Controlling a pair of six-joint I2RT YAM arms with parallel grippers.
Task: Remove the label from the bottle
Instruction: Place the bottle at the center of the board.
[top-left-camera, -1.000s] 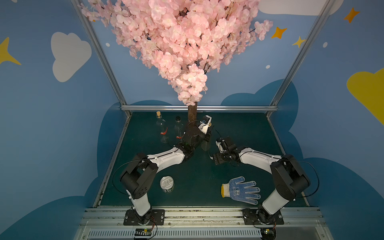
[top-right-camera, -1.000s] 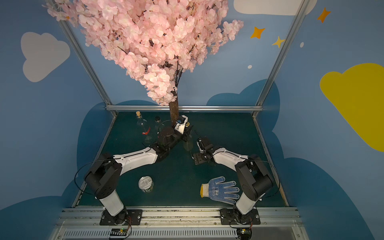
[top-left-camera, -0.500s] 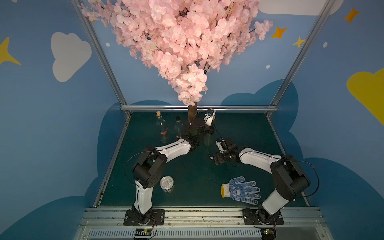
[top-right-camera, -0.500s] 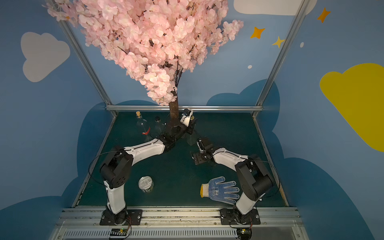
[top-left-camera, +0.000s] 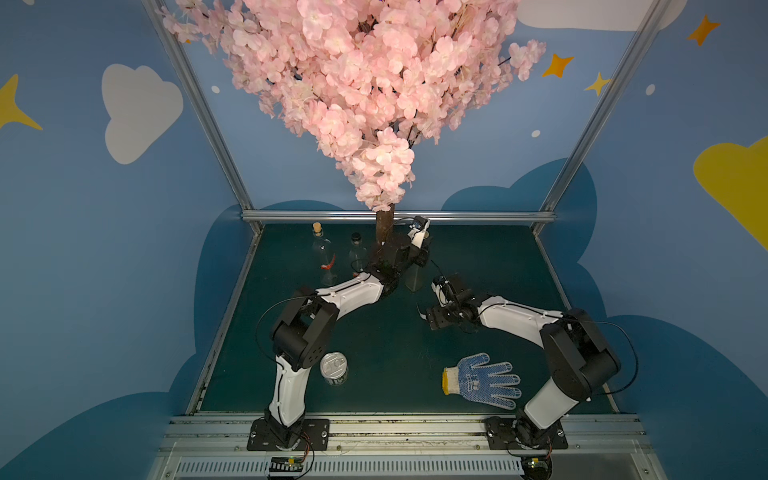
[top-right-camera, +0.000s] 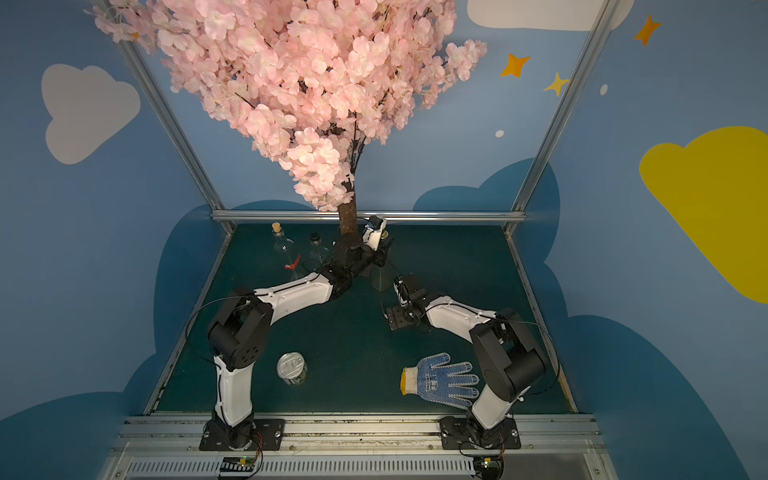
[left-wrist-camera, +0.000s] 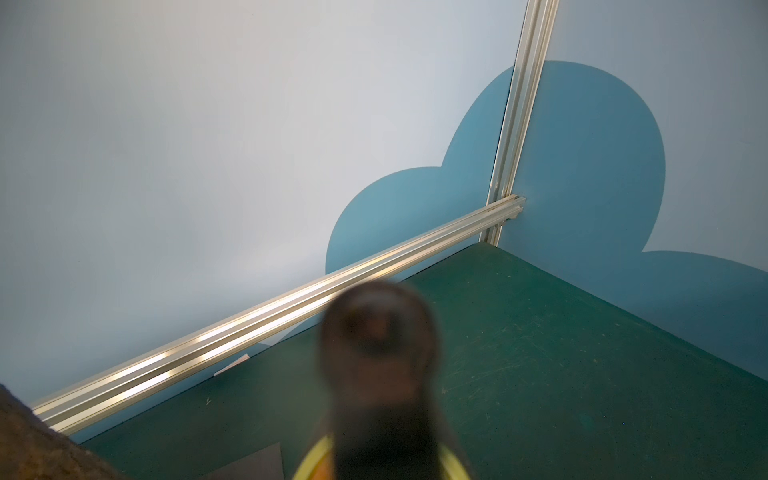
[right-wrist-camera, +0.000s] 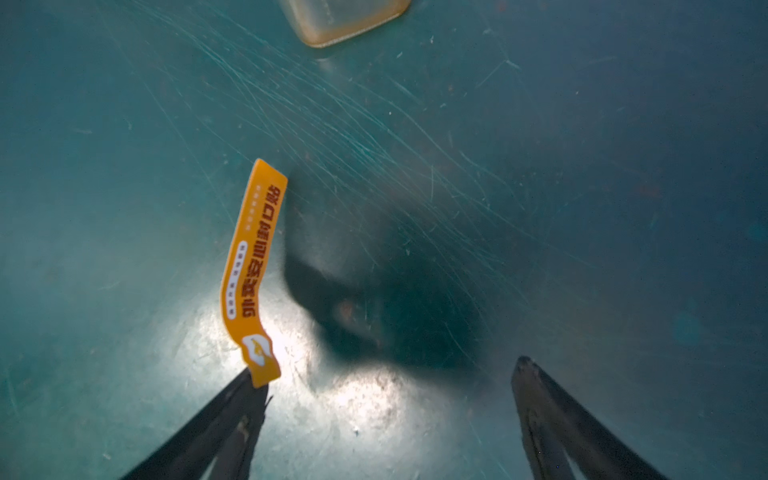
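Your left gripper (top-left-camera: 420, 258) is clamped shut on the upper part of the bottle (top-left-camera: 414, 277). The bottle stands close to the tabletop's (top-left-camera: 374, 332) far edge, just to the right of the tree trunk (top-left-camera: 384, 228). Its long axis runs up and down, with the dark cap (left-wrist-camera: 378, 332) on top, blurred in the left wrist view. The yellowish base (right-wrist-camera: 345, 20) faces the tabletop.

Your right gripper (right-wrist-camera: 388, 370) has its jaws spread wide and grips nothing. It sits over the middle of the tabletop, near the bottle. The label (right-wrist-camera: 253, 274) is off the bottle: an orange strip stuck by one end to one fingertip (right-wrist-camera: 232, 407). Its long axis points away from the gripper and toward the bottle's base, with a slight bend. You cannot tell whether its free end touches the surface.

Along the far edge, left of the trunk, stand a corked bottle (top-left-camera: 319, 251) and a black-capped bottle (top-left-camera: 356, 254). A can (top-left-camera: 333, 368) sits toward the near left corner and a glove (top-left-camera: 482, 380) toward the near right corner. Bare green surface lies between the two arms and out to the far right corner.
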